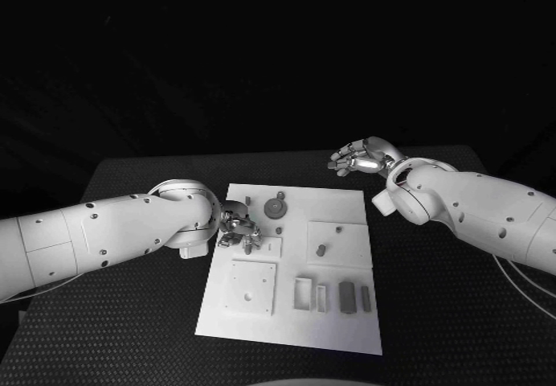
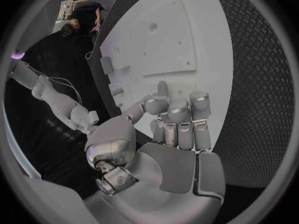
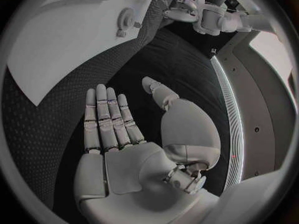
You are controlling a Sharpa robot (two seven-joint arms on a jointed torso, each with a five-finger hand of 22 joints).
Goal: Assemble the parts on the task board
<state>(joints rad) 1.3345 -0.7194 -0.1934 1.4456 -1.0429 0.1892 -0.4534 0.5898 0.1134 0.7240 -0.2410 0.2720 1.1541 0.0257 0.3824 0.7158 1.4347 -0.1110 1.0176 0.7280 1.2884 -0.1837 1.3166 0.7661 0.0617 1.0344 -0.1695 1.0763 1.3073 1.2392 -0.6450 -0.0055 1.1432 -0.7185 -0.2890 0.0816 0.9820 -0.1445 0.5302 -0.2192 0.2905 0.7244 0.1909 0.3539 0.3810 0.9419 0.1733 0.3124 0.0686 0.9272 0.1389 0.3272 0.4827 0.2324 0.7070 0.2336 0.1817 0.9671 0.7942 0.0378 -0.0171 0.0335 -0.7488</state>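
Board (image 1: 336, 322) sits mid-table, grey parts (image 1: 348, 296) near its 6 o'clock edge. Left hand (image 1: 238, 229) hovers over its 9 o'clock side, fingers curled in, a small grey peg held. Right hand (image 1: 365, 157) at 1 o'clock, off the board; its wrist view shows straight, empty fingers (image 3: 107, 117).

**Left hand curled, right hand flat and spread**

The left arm (image 1: 104, 233) reaches in from the left, its left hand (image 1: 238, 231) low at the middle, fingers (image 2: 179, 115) curled inward, around a small grey peg. The right arm (image 1: 487, 209) comes from the right; its right hand (image 1: 365, 157) is raised at the far side, fingers (image 3: 107, 117) straight, thumb apart, holding nothing.
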